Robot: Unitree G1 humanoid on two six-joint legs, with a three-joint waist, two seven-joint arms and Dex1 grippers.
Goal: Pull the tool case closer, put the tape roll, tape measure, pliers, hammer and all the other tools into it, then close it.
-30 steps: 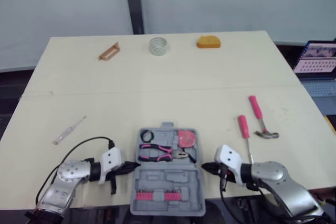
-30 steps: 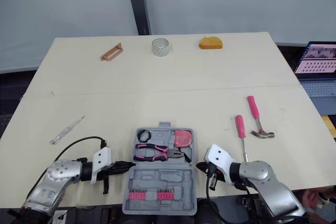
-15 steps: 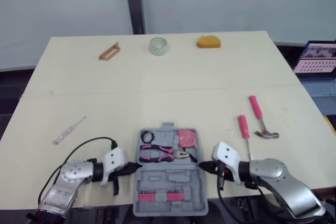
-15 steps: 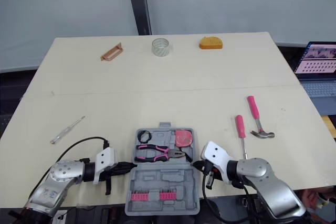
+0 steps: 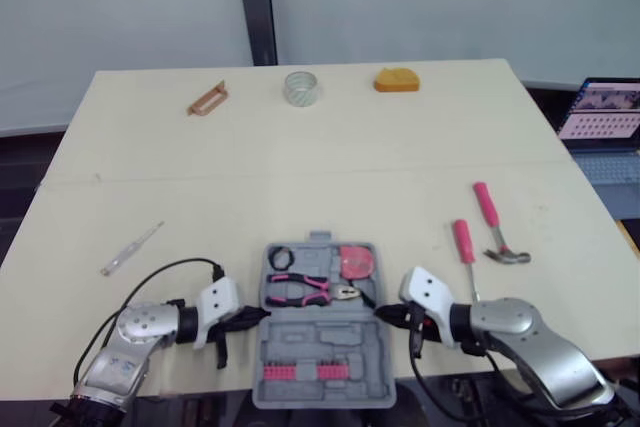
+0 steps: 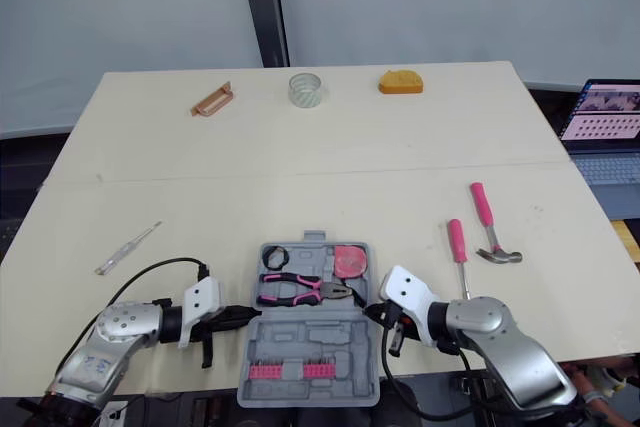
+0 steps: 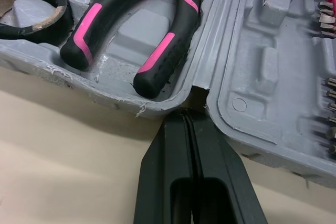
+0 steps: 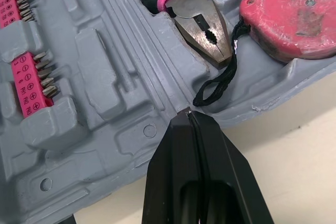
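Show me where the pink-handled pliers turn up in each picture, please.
Left eye view: the pliers lie across the far half of the open tool case, low centre.
Right eye view: same spot, low centre.
Left wrist view: their handles, beside the black tape ring.
Right wrist view: their metal nose, beside the red tape measure.
Shared landmark: the case's grey hinge crease alongside them.

The laptop (image 5: 603, 113) is cut by the right edge.

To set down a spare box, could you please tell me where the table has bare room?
Bare: the wide band between the tape roll and the tool case. Crowded: the near edge, where left gripper and right gripper flank the case.
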